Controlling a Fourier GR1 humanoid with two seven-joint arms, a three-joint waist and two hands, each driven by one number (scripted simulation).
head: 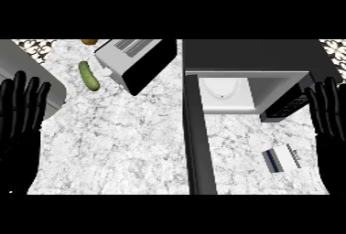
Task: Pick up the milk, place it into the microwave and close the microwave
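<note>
Head view: microwave (260, 68) open, door (200, 151) swung out, white cavity bare

Milk (280, 159) lies on the counter (121, 146) before the microwave, near the right hand (329, 116). Left hand (20, 114) and right hand rest with fingers straight, holding nothing

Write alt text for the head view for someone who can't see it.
An open microwave stands at the back of a marble counter, a milk carton lying before it. Both black hands, left and right, rest open at the edges; a toaster and cucumber sit back left.
</note>
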